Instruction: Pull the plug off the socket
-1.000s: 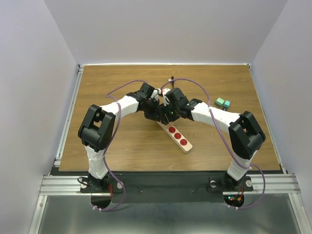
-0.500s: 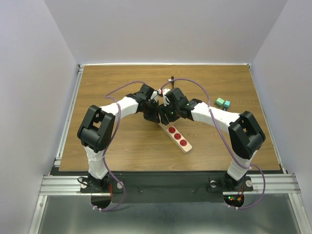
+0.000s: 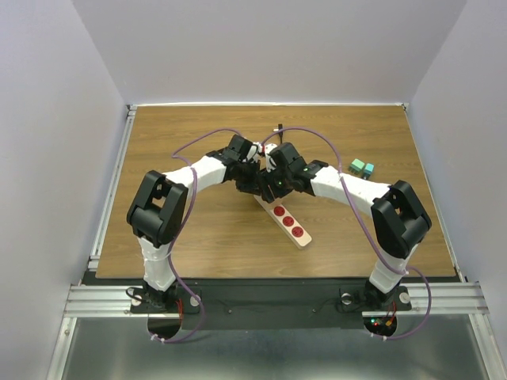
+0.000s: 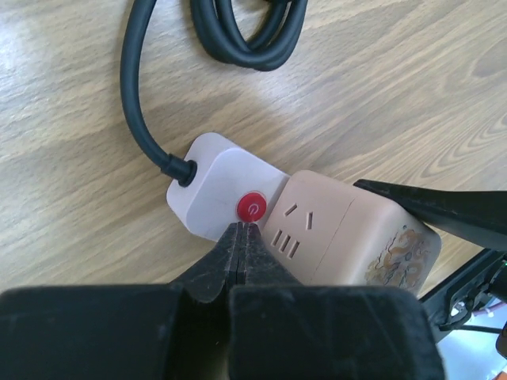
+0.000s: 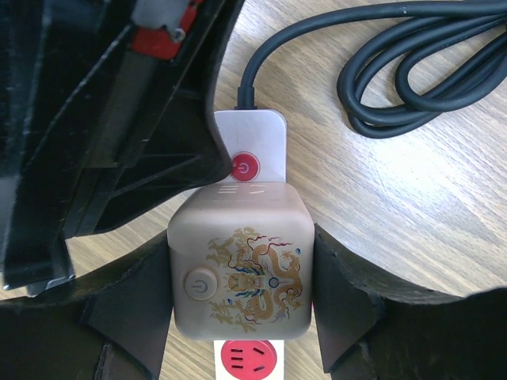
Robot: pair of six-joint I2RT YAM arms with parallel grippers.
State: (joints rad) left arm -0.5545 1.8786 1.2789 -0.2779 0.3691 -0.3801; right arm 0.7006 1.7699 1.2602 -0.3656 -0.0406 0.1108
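Little has shifted: right fingers (image 5: 348,293) still clamp the plug (image 5: 242,261), closed left fingers (image 4: 222,269) touch the socket (image 4: 214,186); overhead, arms (image 3: 206,170) hide that end.

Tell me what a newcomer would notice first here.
The beige cube plug with a gold dragon print sits at the far end of the socket in the middle of the table, squeezed on both sides by the right gripper. Right beside it, the left gripper is shut, its tips at the red button on the strip's white end. Beyond lies a coiled black cord.
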